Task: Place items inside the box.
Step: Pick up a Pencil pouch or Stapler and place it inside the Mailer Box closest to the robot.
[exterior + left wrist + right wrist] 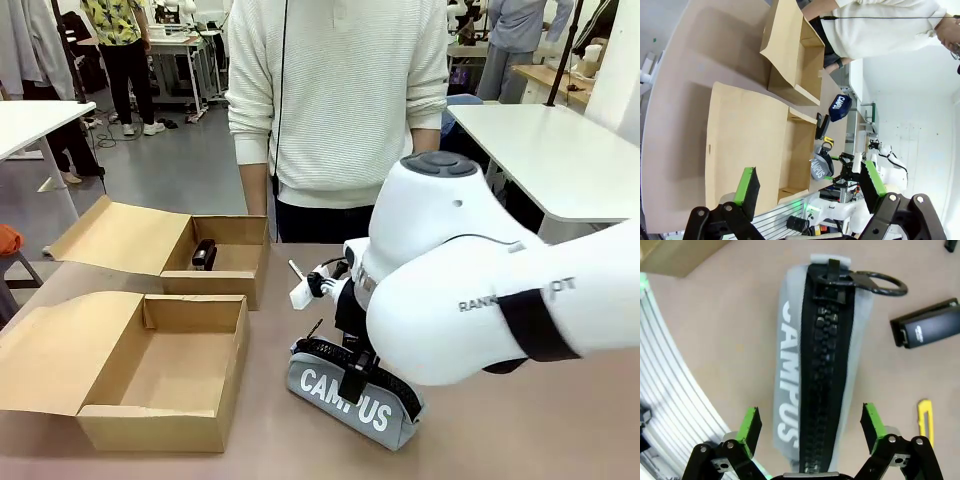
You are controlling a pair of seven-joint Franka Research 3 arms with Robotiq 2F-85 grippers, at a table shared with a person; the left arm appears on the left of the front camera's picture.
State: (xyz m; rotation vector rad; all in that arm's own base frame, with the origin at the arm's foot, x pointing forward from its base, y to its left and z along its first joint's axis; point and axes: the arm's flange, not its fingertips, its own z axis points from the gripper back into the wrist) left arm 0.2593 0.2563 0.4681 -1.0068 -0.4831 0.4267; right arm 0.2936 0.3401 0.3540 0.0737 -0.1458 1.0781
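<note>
Squarely over the pencil case, right fingers spread wide

The right arm [480,300] reaches in from the right and bends down at the wrist over the grey pencil case [355,402], which lies on the table just right of the near box [160,430]. In its wrist view the right gripper [812,425] points along the zip. Its green pads [751,424] stand wide apart, one on each side of the case, and hold nothing. A black stapler [930,324] and a yellow knife [924,420] lie nearby. The left gripper [810,182] hangs high above the table, also wide open and empty. Another stapler [205,254] lies inside the far box [215,285].
</note>
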